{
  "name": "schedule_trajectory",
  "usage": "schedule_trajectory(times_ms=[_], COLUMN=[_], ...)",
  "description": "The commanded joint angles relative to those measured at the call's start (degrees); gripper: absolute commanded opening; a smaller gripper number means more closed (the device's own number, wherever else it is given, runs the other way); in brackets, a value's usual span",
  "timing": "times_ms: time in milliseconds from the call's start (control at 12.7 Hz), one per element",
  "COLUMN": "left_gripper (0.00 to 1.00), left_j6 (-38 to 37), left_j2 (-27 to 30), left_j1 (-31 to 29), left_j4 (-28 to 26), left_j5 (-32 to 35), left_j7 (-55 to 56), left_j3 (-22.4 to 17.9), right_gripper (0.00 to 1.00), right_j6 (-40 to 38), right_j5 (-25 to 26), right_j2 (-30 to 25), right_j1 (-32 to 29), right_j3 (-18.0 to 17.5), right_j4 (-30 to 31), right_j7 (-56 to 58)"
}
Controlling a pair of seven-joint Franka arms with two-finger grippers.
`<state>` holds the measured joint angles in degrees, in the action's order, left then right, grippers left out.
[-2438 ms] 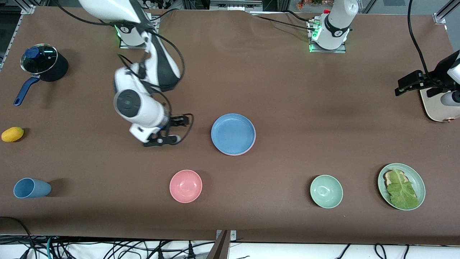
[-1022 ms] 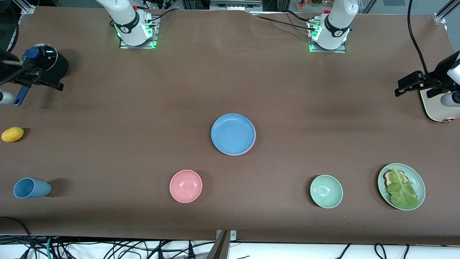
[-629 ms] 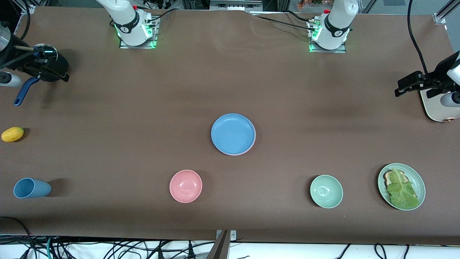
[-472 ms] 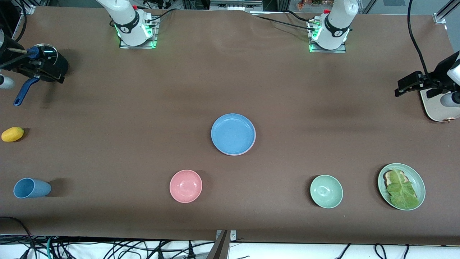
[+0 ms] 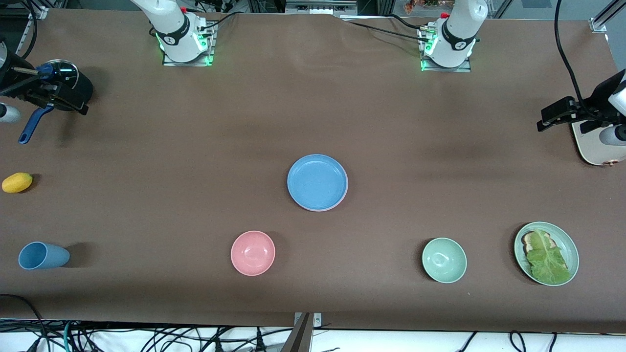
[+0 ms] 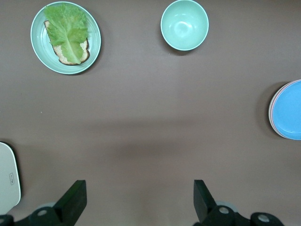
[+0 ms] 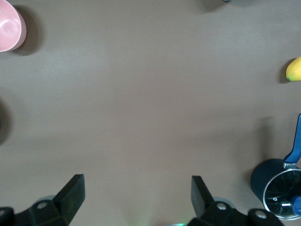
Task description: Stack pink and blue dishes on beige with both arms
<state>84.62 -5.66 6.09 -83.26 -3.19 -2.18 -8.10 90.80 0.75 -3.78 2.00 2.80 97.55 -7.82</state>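
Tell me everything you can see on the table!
Blue plate: 1, sky blue, mid-table, on a pink plate showing only its rim.
Pink bowl: 1, nearer the camera.
Green bowl: 1, beside the lettuce plate.
Lettuce plate: 1, green, left arm's end.
Toaster: 1, cream, same end.
Pot: 1, black, right arm's end.
Lemon: 1, yellow.
Cup: 1, blue, standing upright.
Left tool: open, by toaster.
Right tool: open, by pot.

Sky-blue plate [image 5: 317, 182] tops a pink plate [image 5: 345, 193] edge; pink bowl [image 5: 253, 253], mint-green bowl [image 5: 444, 260], yellow lemon [image 5: 17, 182], blue tumbler [image 5: 43, 255], brown table [image 5: 146, 171].
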Motion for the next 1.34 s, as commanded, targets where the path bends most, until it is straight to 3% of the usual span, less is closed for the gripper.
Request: schedule_trajectory(times_ms=[0,236,1258], left_gripper=[1.0,1.0,1.0], left_j6=[-0.4,-0.4,-0.4], left_j2=[-0.6,-0.6,-0.6], left_j1=[-0.2,-0.3,0.0], left_j4=[1.6,1.6,1.7], left_j5=[-0.9,-1.0,-1.0], left_j7=[0.1,0.1,0.0], left_j3=[0.0,0.0,0.0], right_gripper=[1.0,1.0,1.0], right_j6=[-0.1,-0.4,-2.0], right_j5=[0.6,0.5,0.5], right_j2=[0.4,0.3,4.5], right_j1=[-0.9,-2.7,-2.7], right_j3=[-1.0,-3.2,-3.1], right_j4=[-0.7,-0.8,-6.1], right_j7=[0.5,0.4,0.8])
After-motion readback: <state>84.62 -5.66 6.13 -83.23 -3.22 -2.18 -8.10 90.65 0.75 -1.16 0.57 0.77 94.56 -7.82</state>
